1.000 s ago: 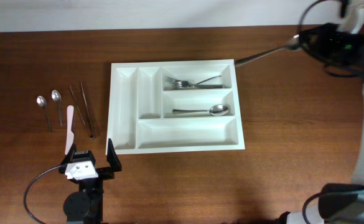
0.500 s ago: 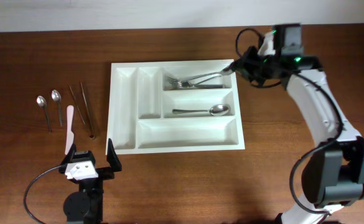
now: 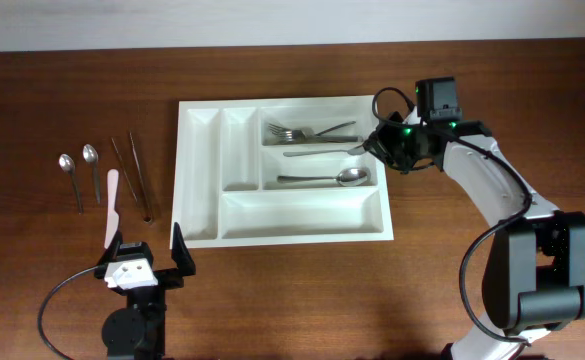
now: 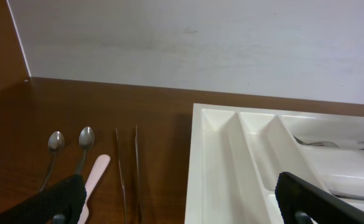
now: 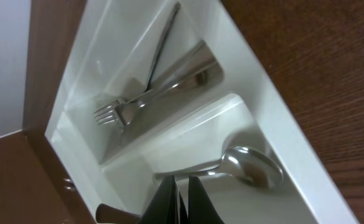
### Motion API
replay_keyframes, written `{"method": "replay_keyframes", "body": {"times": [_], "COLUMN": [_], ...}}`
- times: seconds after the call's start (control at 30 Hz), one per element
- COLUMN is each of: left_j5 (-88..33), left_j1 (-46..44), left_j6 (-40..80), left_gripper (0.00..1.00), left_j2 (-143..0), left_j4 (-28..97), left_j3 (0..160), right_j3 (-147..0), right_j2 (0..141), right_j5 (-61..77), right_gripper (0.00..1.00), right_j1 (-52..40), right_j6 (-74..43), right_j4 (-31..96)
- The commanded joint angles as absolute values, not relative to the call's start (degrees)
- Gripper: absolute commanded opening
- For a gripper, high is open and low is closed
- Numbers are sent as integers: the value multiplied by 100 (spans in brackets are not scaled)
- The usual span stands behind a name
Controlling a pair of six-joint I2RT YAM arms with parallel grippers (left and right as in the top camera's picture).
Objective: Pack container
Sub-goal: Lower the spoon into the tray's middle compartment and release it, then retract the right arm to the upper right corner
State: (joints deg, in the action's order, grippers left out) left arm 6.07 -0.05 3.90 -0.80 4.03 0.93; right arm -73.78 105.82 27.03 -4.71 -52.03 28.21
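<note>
Right gripper [image 3: 377, 146] is hovering at the tray [image 3: 200, 170] rim, fingers nearly together, grip unclear, with the fork [image 3: 322, 152] just ahead in its compartment; it should be releasing low and lifting straight.

The right gripper [image 5: 183, 186] is cut off at its wrist view's bottom centre, its grip hidden. The tray [image 4: 216, 180] is cropped at the left wrist view's right edge.
</note>
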Motion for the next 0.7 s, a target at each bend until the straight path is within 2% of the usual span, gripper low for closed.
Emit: {"method": "replay_keyframes", "body": {"times": [0.0,0.07,0.1,0.17,0.2,0.23,0.27,0.47,0.67], "left_j5": [648,646,646,648,648,648,646,648,648], "left_j1": [-34,-34,-34,-34,-34,-34,-34,-34,-34], "left_j6": [338,338,338,338,338,338,338,338,338], "left_gripper": [99,99,99,99,99,99,99,99,99], "left_j2": [-36,-36,-36,-36,-36,-36,-36,-36,-36], "left_j4": [397,397,397,397,397,395,397,397,397], "left_j3": [54,54,54,54,54,54,54,54,54], "right_j3": [-7220,-7181,-7181,-7183,-7183,-7183,-7185,-7242,-7542], "right_j2": [10560,10560,10560,10560,10560,10560,10560,10490,10217], "right_j5": [2606,2626,2626,2630,2652,2683,2764,3607,3938], "right_gripper": [4,5,10,30,45,53,56,55,55], "right_j1": [-530,-558,-585,-637,-659,-670,-670,-478,198], "right_j6": [-5345,-5374,-5371,-5371,-5371,-5374,-5371,-5404,-5398], "right_j4": [2663,2504,2467,2460,2460,2460,2447,1610,1249]}}
